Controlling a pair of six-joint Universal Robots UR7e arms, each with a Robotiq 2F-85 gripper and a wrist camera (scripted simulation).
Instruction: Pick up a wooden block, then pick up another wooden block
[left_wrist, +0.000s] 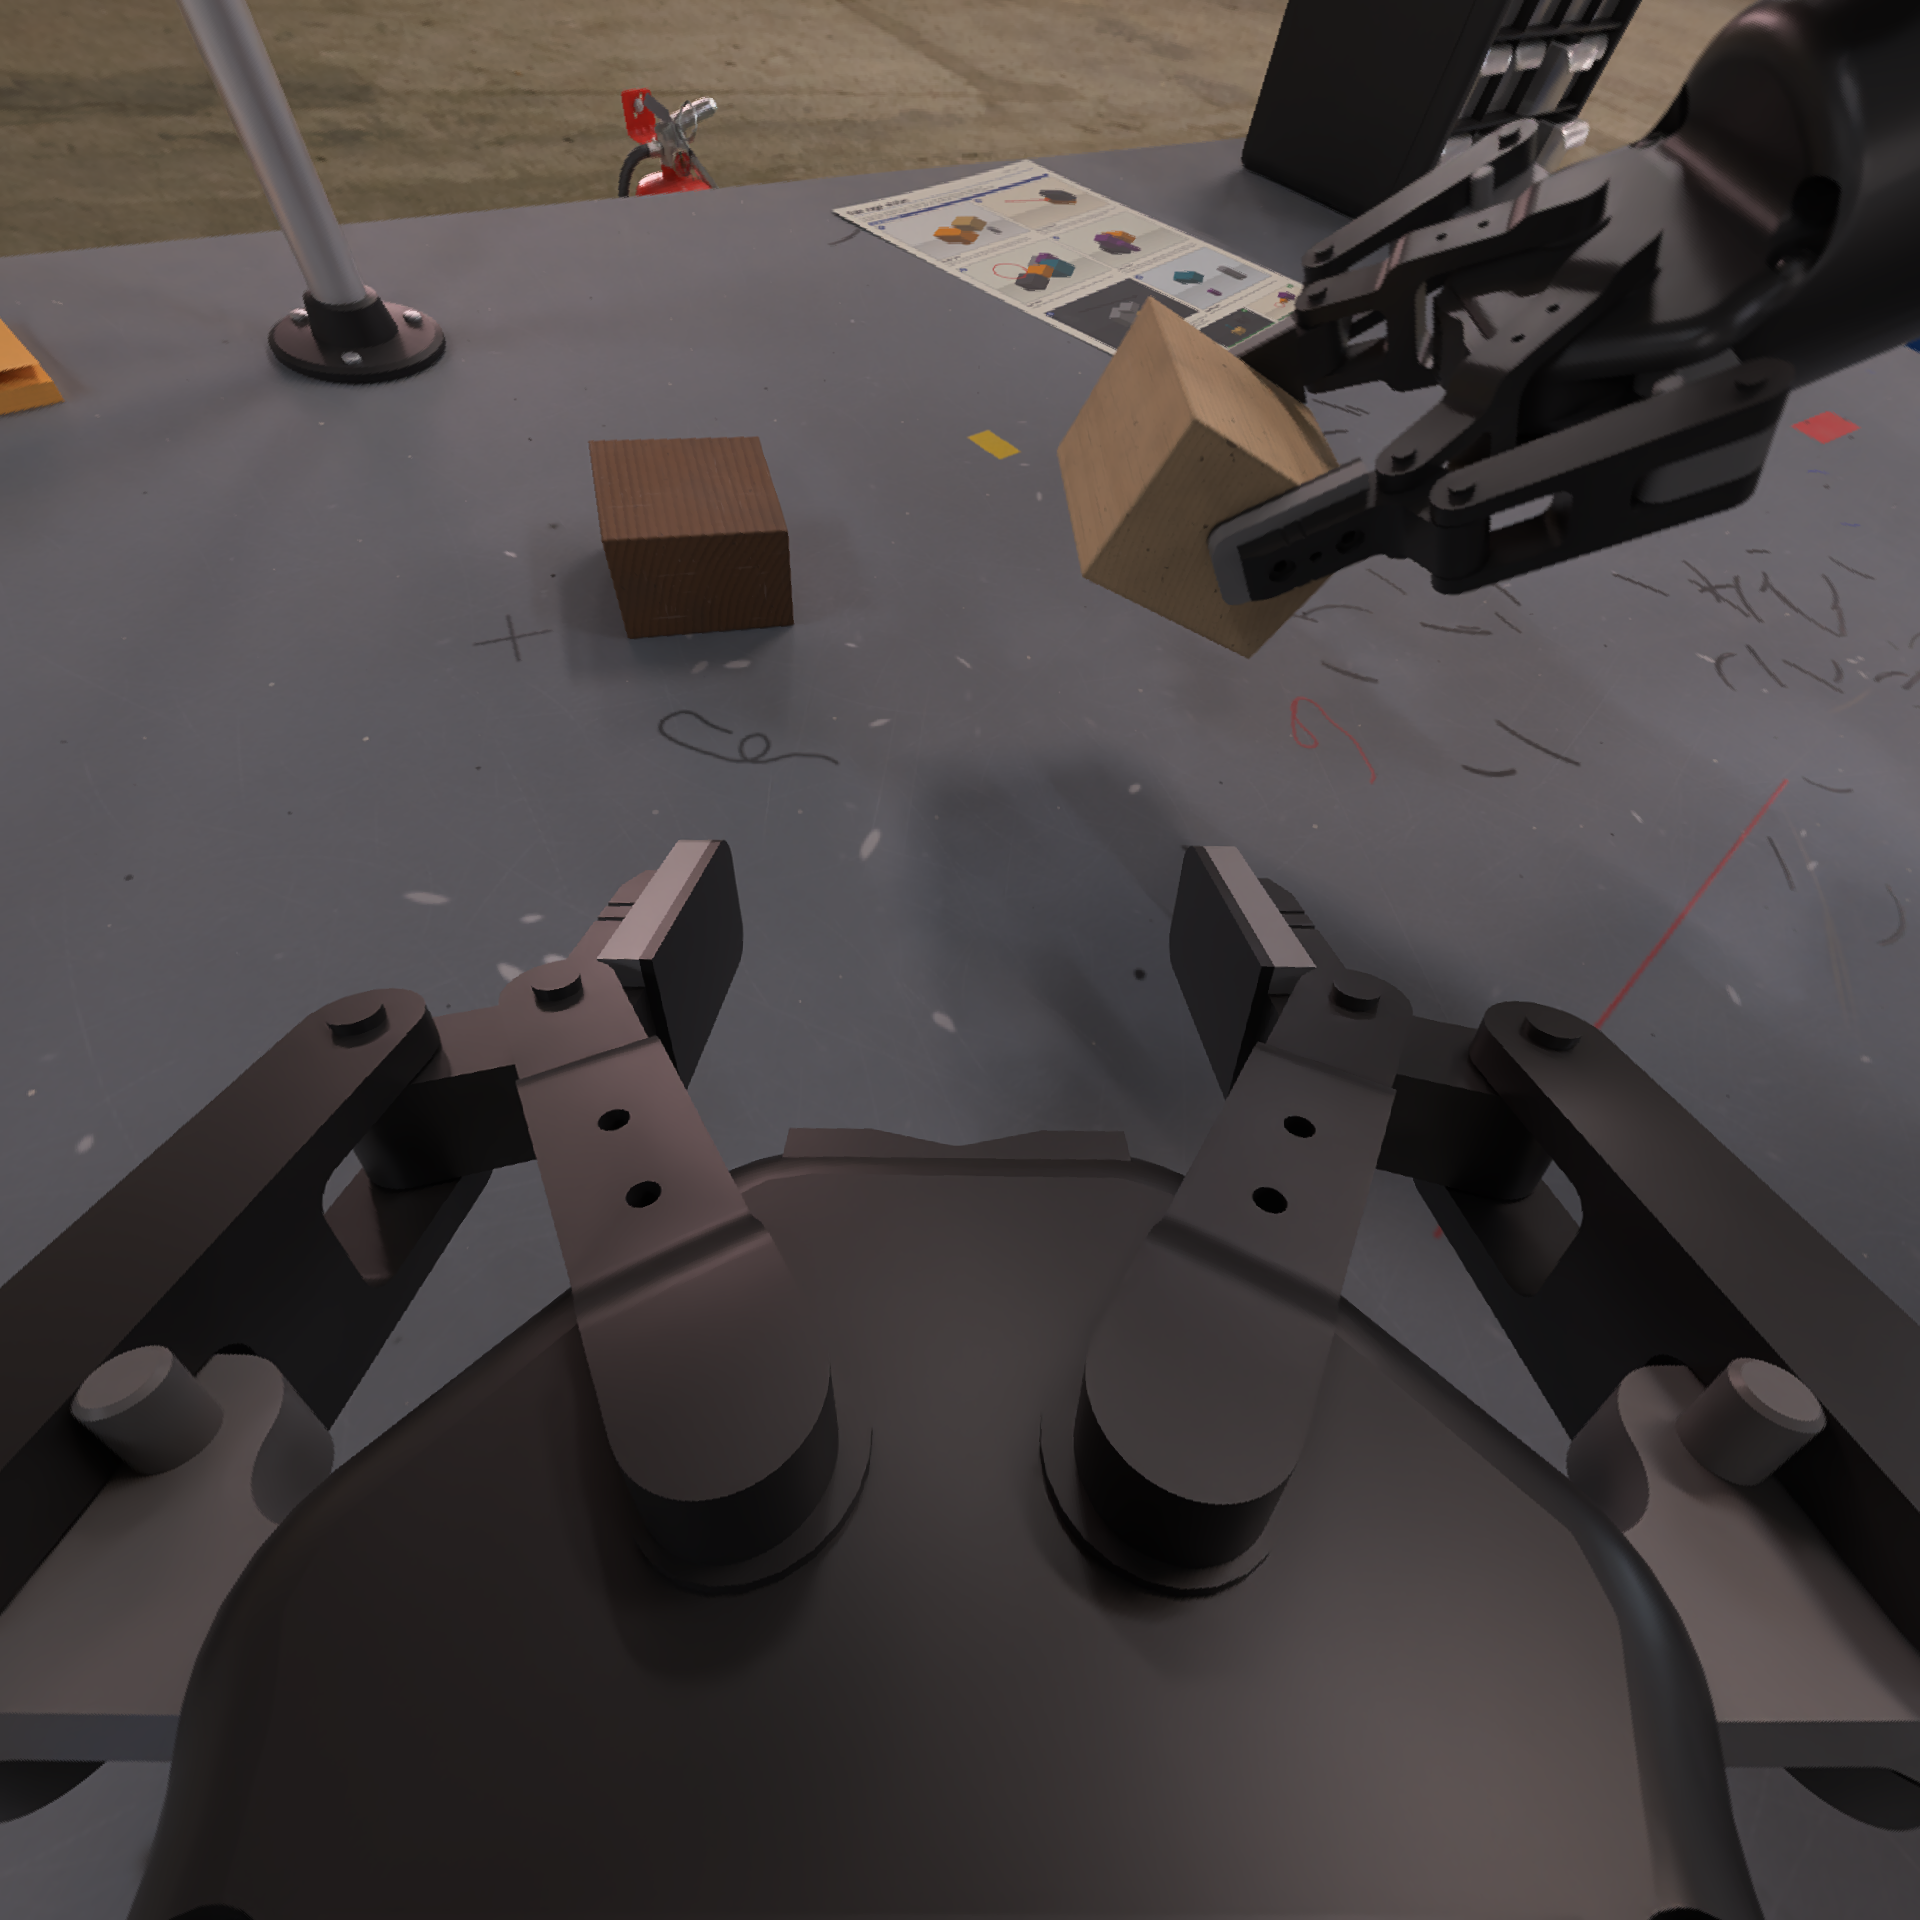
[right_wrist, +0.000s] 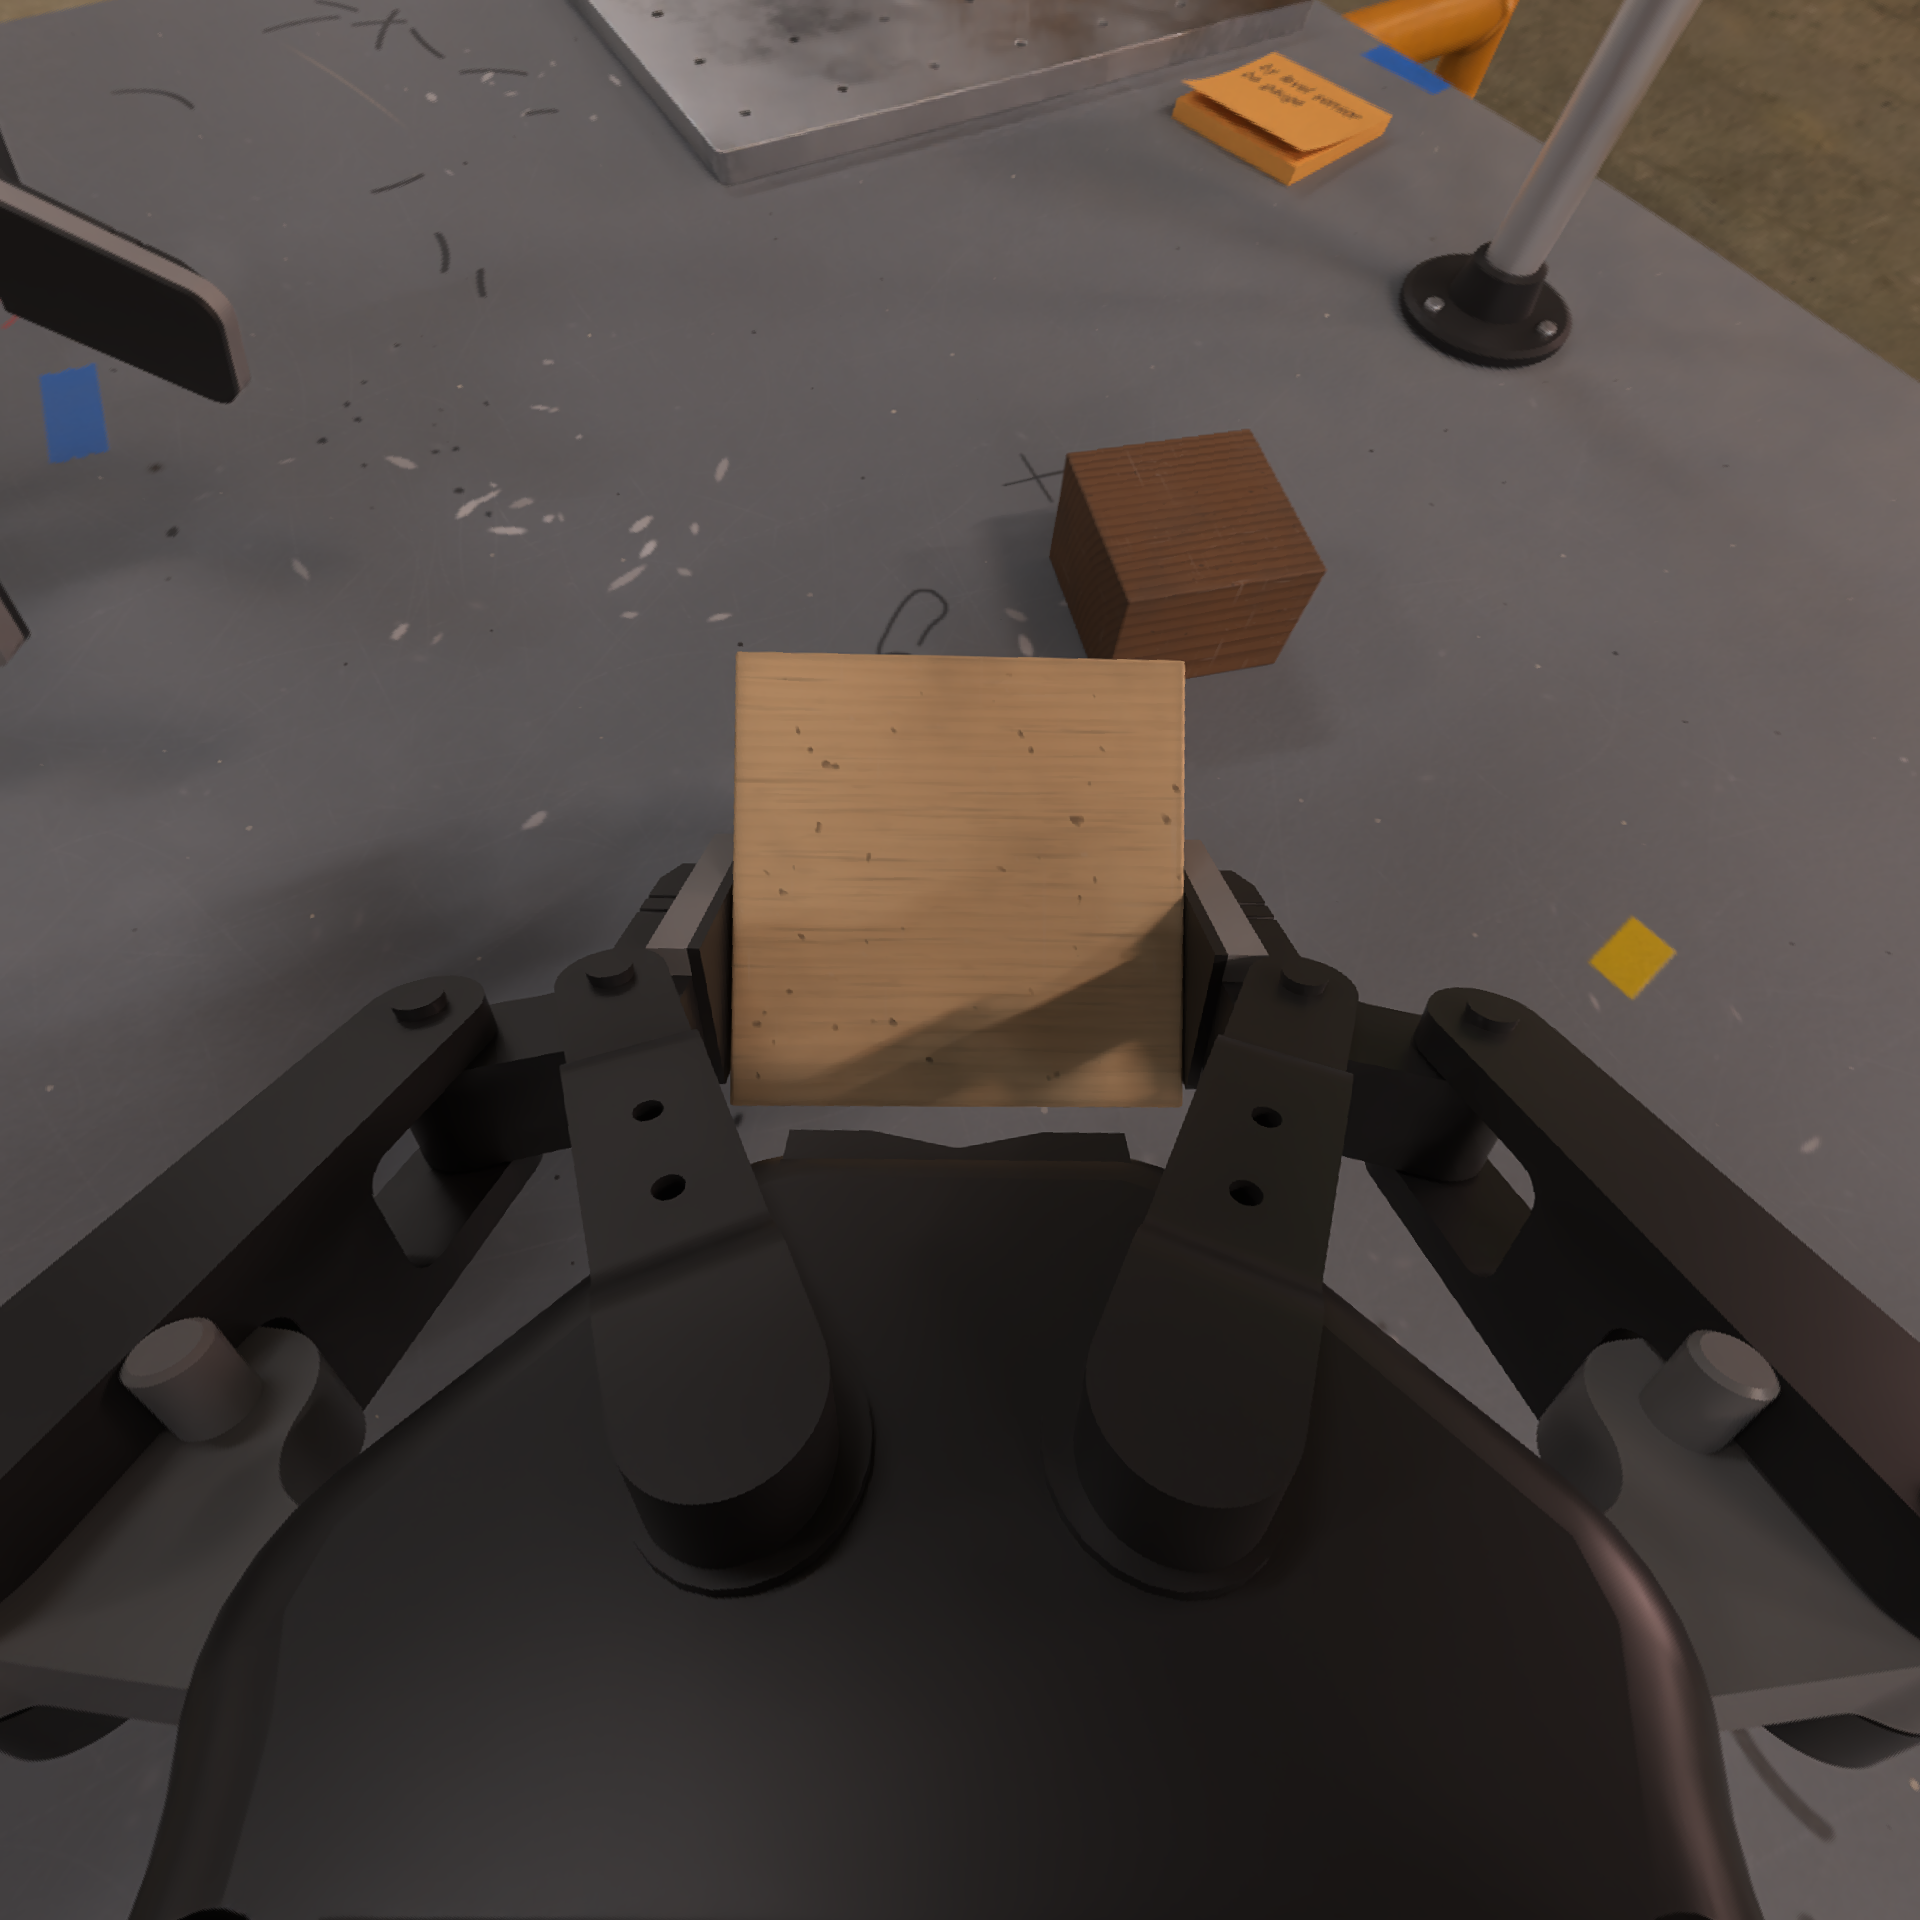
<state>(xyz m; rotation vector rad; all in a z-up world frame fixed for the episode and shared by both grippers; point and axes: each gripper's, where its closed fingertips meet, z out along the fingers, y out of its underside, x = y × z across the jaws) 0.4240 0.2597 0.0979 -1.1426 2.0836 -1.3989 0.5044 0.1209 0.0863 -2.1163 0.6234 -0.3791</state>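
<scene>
While the right gripper (right_wrist: 958, 966) clamped the pale wooden block (right_wrist: 958, 878) between its dark flat pads (right_wrist: 713, 961), the block sat clear above the table (right_wrist: 416, 727), its broad square face turned toward the wrist camera. That face was light tan, with fine horizontal grain and small dark flecks, and a shadow crossed its lower right corner. Seen from the left wrist, the same pale wooden block (left_wrist: 1184, 488) hung tilted in the air, one corner pointing down, a finger pressed flat against its near side.

The left gripper (left_wrist: 956, 935) stood released, jaws spread wide with only bare grey table (left_wrist: 312, 779) between them, holding nothing. Its fingers were matte dark metal with rounded pins and paired holes.

Farther out, the dark wooden block (left_wrist: 691, 535) rested flat on the table, apart from both grippers. It was reddish brown, a sharp-edged cube with close ribbed grain on top and faint rings on its front. In the right wrist view the dark wooden block (right_wrist: 1190, 551) lay just beyond the held one.

The tabletop was scuffed, with pencil scribbles, pale specks and a yellow tape square (right_wrist: 1631, 956). Beyond lay an illustrated sheet (left_wrist: 1070, 249), a metal pole (left_wrist: 270, 177) on a round base, an orange notepad (right_wrist: 1283, 114) and a steel plate (right_wrist: 883, 73)
</scene>
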